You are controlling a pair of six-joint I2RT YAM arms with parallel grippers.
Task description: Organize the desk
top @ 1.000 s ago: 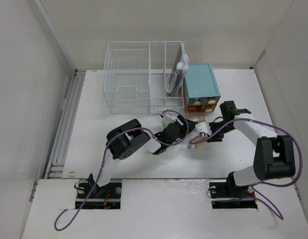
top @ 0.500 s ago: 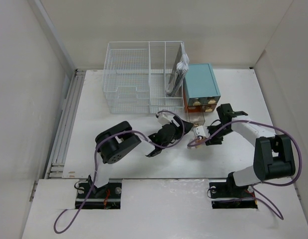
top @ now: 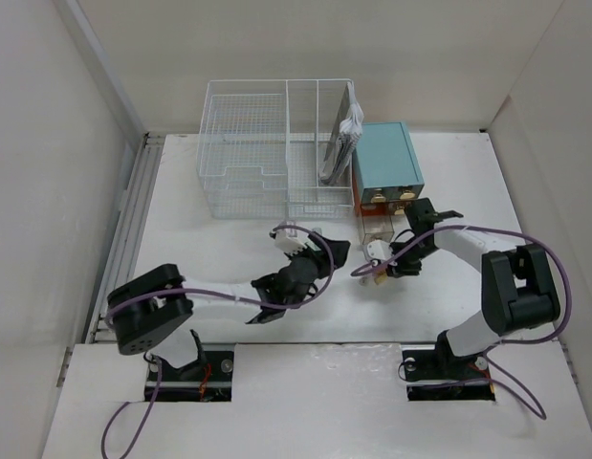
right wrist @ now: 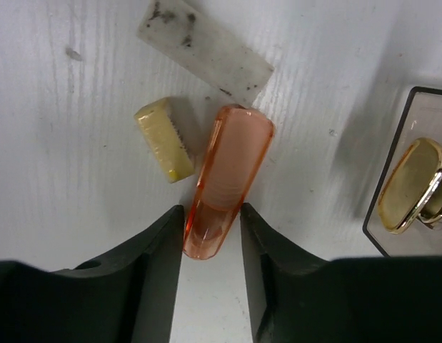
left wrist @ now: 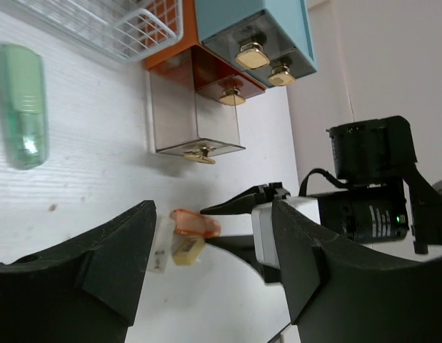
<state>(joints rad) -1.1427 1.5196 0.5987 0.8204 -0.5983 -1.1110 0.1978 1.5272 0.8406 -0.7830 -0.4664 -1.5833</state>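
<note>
On the white desk (top: 449, 182), a translucent orange capsule (right wrist: 228, 179) lies flat beside a small yellow block (right wrist: 163, 139) and a smudged white eraser (right wrist: 205, 48). My right gripper (right wrist: 212, 221) has its jaws pressed against both sides of the capsule's near end. In the top view that gripper (top: 377, 271) sits just in front of the teal drawer box (top: 386, 163). To its left my left gripper (top: 326, 270) faces it, open and holding nothing. The left wrist view shows the capsule (left wrist: 196, 223) between the right gripper's black fingertips (left wrist: 238, 205).
A clear drawer (left wrist: 196, 114) with a gold knob stands pulled out of the teal box. On the desk near the white wire rack (top: 248, 143) lies a pale green case (left wrist: 21, 107). Notebooks (top: 343, 143) stand in the rack. Walls enclose the desk.
My left arm has swung back and left, taking its gripper away from the drawer. The right gripper moved straight down onto the orange capsule, and its jaws narrowed.
</note>
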